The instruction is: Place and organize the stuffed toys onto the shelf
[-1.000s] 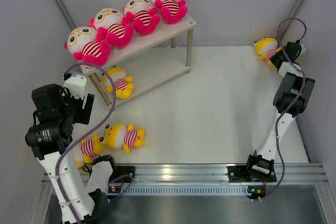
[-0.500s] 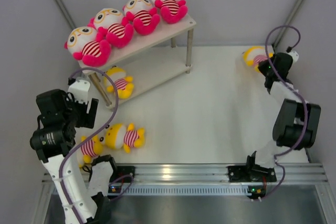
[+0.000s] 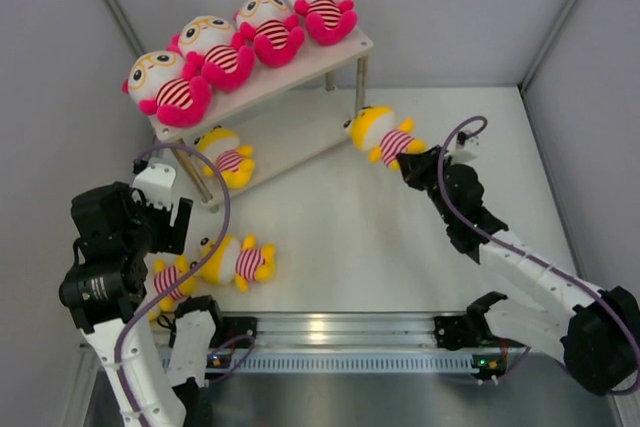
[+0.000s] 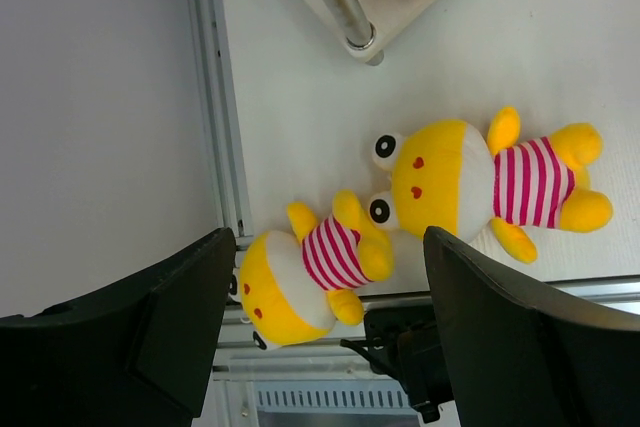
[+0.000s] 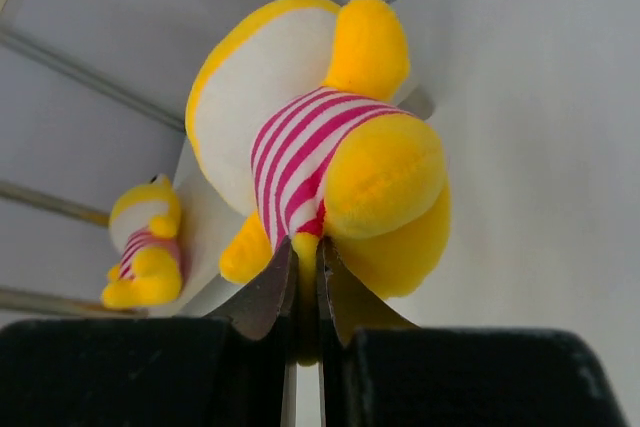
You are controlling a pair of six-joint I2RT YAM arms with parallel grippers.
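Right gripper is clamped on the held doll. Its fingers are nearly together, pinching a thin bit of yellow plush at the doll's bottom end; this is clearest in the right wrist view. The held doll is yellow-limbed with a red-and-white striped body, head pointing toward the shelf. It hangs in the air just beside the right end of the lower board, near the front right leg. It touches neither the board nor the table.

Left gripper is spread wide with nothing between the fingers, hanging over the near-left part of the table. Two yellow dolls lie on the table below it. The rail-side doll is against the near edge, and the second doll is just beside it. One limb of the rail-side doll touches the second doll's head.

On the shelf, the top board carries four pink dolls in a row, face up and packed side by side. The lower board has one shelved yellow doll at its left end.

Markings I can read off the toys are round glasses on the pink dolls' faces, black-and-white eyes and two small red marks on the yellow dolls' heads, and stripes on every body.
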